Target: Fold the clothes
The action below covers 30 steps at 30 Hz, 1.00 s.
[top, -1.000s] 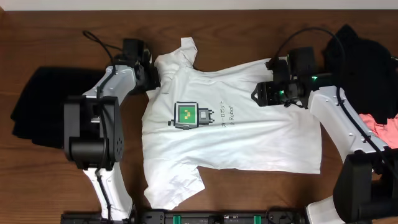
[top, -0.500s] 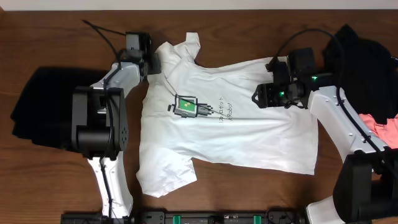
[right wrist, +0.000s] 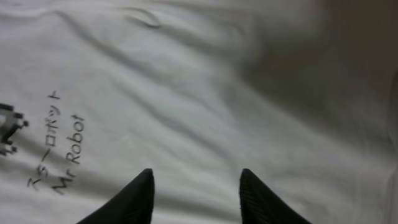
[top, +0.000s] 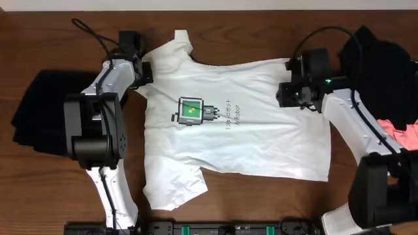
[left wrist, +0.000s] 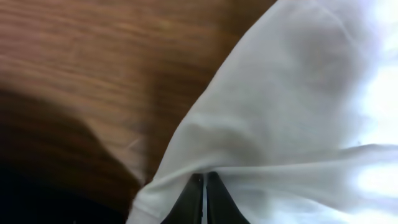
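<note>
the white t-shirt [top: 261, 143] lies spread print-up across the middle of the desk [top: 261, 26]. its long axis runs side to side, with the sleeves toward the left arm and the hem toward the right. the left hand [top: 138, 70] sits at the far sleeve, pinched tight on the cloth edge. the right hand [top: 287, 93] is over the far hem corner, fingers parted, gripping nothing. each arm is nearest its own end, so the fold likely turns on that far long edge. only the left wrist view shows the closed tips biting fabric. only the right wrist view shows fingers [right wrist: 134, 199] apart near the lettering [right wrist: 59, 146]. a black garment [top: 39, 111] lies left and a black and pink heap [top: 388, 65] right.
</note>
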Each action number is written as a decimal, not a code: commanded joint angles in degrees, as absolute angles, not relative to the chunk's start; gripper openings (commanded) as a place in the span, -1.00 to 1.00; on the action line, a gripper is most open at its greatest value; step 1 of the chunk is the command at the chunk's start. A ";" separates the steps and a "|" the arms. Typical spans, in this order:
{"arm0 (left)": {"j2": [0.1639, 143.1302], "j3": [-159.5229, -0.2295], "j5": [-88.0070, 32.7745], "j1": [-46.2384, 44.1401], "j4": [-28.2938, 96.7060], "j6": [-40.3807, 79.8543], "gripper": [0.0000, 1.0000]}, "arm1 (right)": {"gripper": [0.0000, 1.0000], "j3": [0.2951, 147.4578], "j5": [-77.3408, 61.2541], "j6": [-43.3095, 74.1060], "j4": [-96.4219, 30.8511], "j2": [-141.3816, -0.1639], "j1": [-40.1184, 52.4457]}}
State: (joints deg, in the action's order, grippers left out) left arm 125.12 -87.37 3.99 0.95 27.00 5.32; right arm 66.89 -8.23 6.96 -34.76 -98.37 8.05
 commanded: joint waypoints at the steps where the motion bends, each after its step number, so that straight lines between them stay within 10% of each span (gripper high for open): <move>1: 127.50 -83.99 6.70 2.09 30.11 5.39 -0.88 | -0.29 66.70 -9.39 8.73 -34.20 -102.61 8.64; 21: 108.66 -83.55 -3.95 -1.67 36.10 10.20 -0.85 | -0.71 66.70 -3.92 11.33 -25.69 -110.17 5.15; 30: 114.28 -83.11 -5.08 -7.86 35.83 7.60 -0.87 | -0.88 66.70 -30.87 11.97 -13.41 -110.28 3.55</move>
